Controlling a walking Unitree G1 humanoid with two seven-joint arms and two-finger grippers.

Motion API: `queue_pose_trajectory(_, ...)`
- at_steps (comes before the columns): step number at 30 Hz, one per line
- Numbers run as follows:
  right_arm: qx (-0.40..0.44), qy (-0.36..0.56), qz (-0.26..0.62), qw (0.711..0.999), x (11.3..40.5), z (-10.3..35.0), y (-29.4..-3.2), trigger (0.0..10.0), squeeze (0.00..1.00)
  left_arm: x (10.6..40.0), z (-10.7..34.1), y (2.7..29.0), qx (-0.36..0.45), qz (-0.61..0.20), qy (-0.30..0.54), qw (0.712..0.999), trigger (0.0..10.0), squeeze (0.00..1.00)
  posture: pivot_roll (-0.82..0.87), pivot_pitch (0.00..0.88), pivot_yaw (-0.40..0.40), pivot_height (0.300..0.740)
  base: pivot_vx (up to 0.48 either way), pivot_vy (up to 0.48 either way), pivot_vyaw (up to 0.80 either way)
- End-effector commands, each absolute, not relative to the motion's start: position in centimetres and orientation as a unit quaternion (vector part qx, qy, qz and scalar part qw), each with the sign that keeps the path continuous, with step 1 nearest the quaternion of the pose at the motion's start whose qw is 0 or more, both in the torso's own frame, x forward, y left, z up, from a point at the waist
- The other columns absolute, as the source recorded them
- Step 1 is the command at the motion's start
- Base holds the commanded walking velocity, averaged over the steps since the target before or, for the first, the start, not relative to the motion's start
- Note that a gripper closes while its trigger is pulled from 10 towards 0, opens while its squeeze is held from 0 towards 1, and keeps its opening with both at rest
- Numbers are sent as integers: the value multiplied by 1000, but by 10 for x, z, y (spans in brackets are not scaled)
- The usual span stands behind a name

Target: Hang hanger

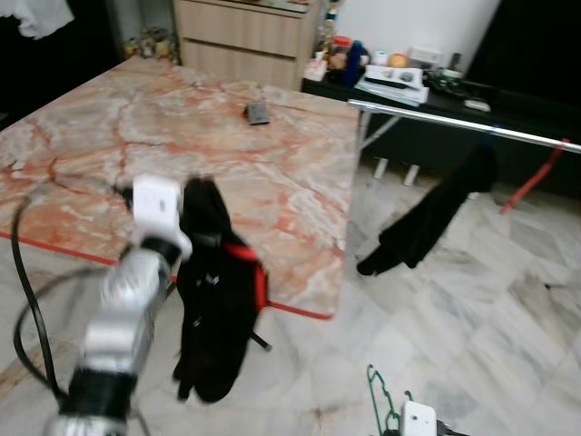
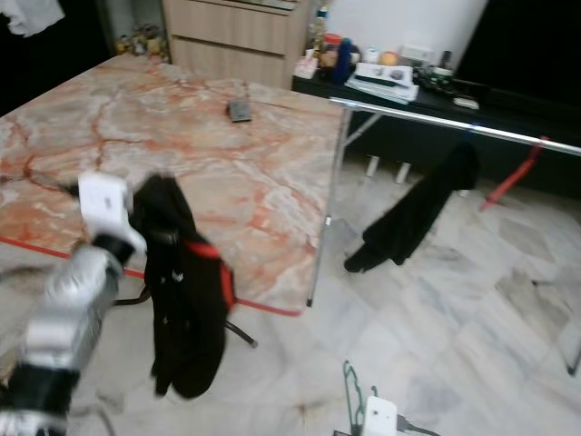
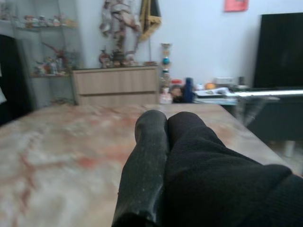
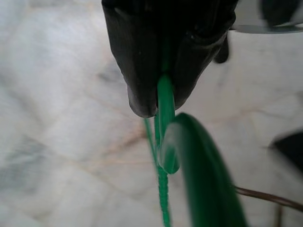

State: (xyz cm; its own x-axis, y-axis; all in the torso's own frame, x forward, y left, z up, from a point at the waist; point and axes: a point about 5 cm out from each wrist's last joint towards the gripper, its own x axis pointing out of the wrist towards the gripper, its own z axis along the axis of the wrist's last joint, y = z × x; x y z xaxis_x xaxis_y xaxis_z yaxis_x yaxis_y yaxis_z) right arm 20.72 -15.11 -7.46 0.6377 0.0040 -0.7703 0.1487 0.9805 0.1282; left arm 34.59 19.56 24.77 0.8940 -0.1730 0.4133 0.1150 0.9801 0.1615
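Right pincer (image 4: 158, 97) pinches the green hanger (image 1: 381, 400) low over the floor, long axis upright — the rail (image 1: 454, 121) lies ahead, up and rightward, right arm nearer; left pincer (image 3: 158, 142) pressed on a black garment (image 1: 216, 300) by the worktop (image 1: 182, 136).

Two black garments (image 1: 216, 300), one green hanger (image 4: 189, 156)

Both eye views look down from the head, sharing the table (image 1: 227, 136) — the left wrist view skims low across it, the right wrist view faces the floor (image 4: 57, 118) closely.
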Motion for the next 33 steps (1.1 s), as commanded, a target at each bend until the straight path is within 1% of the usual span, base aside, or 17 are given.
queue_pose_trajectory(1,91,434,-56,894,200,-78,-161,10000,0,347,275,178,68,-108,-267,955,10000,0,116,73,-69,740,315,0,0)
queue_pose_trajectory(3,92,434,-56,895,201,-78,-161,10000,0,358,302,170,62,-129,-289,947,10000,0,119,69,-67,740,319,0,0)
queue_pose_trajectory(4,92,434,-56,895,201,-78,-161,10000,0,358,302,170,62,-129,-289,947,10000,0,119,69,-67,740,319,0,0)
queue_pose_trajectory(6,93,433,-56,895,201,-78,-161,10000,0,370,323,163,83,-140,-300,940,10000,0,123,66,-64,740,328,0,0)
queue_pose_trajectory(8,93,433,-56,895,201,-78,-161,10000,0,373,329,161,87,-144,-303,938,10000,0,123,66,-64,740,326,0,0)
queue_pose_trajectory(9,93,433,-57,895,201,-78,-160,10000,0,380,347,152,95,-157,-314,932,10000,0,127,63,-62,740,326,0,0)
queue_pose_trajectory(10,93,433,-57,895,201,-78,-160,10000,0,380,347,152,95,-157,-314,932,10000,0,127,63,-62,740,326,0,0)
queue_pose_trajectory(11,93,433,-58,895,201,-78,-161,10000,0,386,362,144,102,-161,-320,928,10000,0,126,61,-59,740,326,0,0)
queue_pose_trajectory(18,92,434,-59,894,201,-78,-161,10000,0,389,367,134,107,-169,-324,925,10000,0,127,61,-60,740,326,0,0)
queue_pose_trajectory(20,89,436,-57,894,201,-78,-161,10000,0,393,349,135,104,-170,-303,932,10000,0,127,63,-61,740,307,0,0)
queue_pose_trajectory(22,89,436,-57,894,201,-78,-161,10000,0,393,348,135,101,-172,-301,932,10000,0,127,63,-61,740,292,0,0)
queue_pose_trajectory(23,89,436,-57,894,200,-78,-161,10000,0,393,326,135,94,-193,-271,939,10000,0,126,70,-62,740,0,0,0)
queue_pose_trajectory(26,88,438,-57,893,199,-79,-161,10000,0,388,290,142,104,-191,-225,950,10000,0,129,77,-61,740,0,0,0)
queue_pose_trajectory(28,87,439,-56,892,199,-79,-161,10000,0,380,263,146,78,-200,-195,957,10000,0,124,85,-60,740,0,0,0)
queue_pose_trajectory(30,86,441,-55,892,198,-79,-161,10000,0,372,245,147,81,-209,-168,960,10000,0,123,91,-59,740,0,0,0)
queue_pose_trajectory(31,86,441,-55,892,198,-79,-161,10000,0,372,245,147,81,-209,-168,960,10000,0,123,91,-59,740,0,0,0)
queue_pose_trajectory(33,86,442,-55,891,198,-80,-161,10000,0,363,225,145,81,-229,-134,961,10000,0,122,94,-58,740,0,0,0)
